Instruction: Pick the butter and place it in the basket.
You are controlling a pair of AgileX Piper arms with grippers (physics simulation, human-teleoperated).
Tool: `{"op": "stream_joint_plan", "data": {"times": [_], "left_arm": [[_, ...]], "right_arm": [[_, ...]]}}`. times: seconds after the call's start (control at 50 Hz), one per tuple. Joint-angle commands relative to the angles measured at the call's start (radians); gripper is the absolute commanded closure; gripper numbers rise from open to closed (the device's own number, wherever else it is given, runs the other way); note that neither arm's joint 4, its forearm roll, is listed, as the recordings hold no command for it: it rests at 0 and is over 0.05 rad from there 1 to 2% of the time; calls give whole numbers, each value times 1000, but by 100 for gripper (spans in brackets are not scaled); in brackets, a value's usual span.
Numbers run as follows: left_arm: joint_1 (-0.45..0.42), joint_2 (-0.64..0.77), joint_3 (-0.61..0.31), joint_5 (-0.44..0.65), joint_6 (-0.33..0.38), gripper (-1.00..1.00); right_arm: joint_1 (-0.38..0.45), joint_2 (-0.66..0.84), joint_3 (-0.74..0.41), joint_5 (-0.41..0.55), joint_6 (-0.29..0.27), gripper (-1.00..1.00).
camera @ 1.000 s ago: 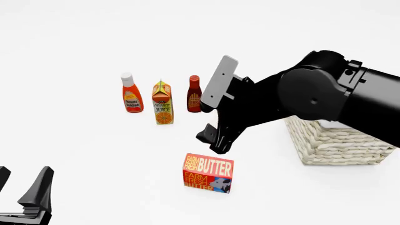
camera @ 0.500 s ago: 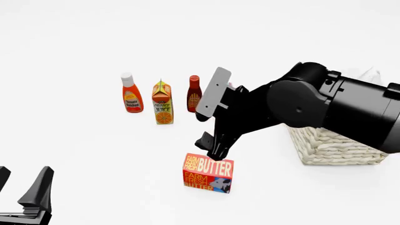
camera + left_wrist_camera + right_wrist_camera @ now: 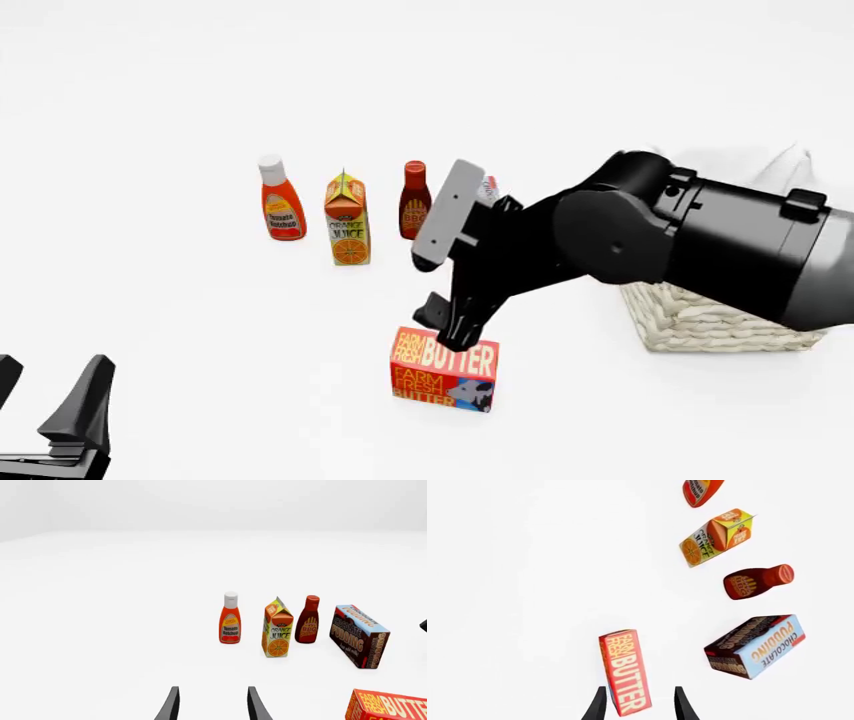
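Right gripper: I've lowered it to the butter, fingers wide astride its top; arm hides the basket front.

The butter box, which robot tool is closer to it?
The right tool. It hangs just above the butter, open, fingers either side of its top edge. The left tool sits far off to the butter's left, near the table's front edge.

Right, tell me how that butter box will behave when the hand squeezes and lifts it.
The butter box looks flat-sided and stiff, so it should grip squarely. It stands on a narrow edge, so a nudge from the right hand might tip it. It probably won't roll, and its printed faces may be a little slick.
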Motion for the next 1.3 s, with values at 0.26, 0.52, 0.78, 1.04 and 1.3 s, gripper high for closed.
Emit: {"op": "stream_joint_plan", "data": {"times": [0.26, 0.52, 0.78, 1.04, 1.3], "left_arm": [[0, 0, 0, 0, 0, -100], [0, 0, 0, 0, 0, -100], [0, 0, 0, 0, 0, -100], [0, 0, 0, 0, 0, -100], [0, 0, 0, 0, 0, -100]], "right_arm": [[7, 30, 41, -54, 9, -100], [9, 50, 48, -78, 12, -100], [8, 66, 57, -97, 15, -100], [9, 75, 78, -123, 23, -100], [23, 67, 118, -153, 38, -100]]}}
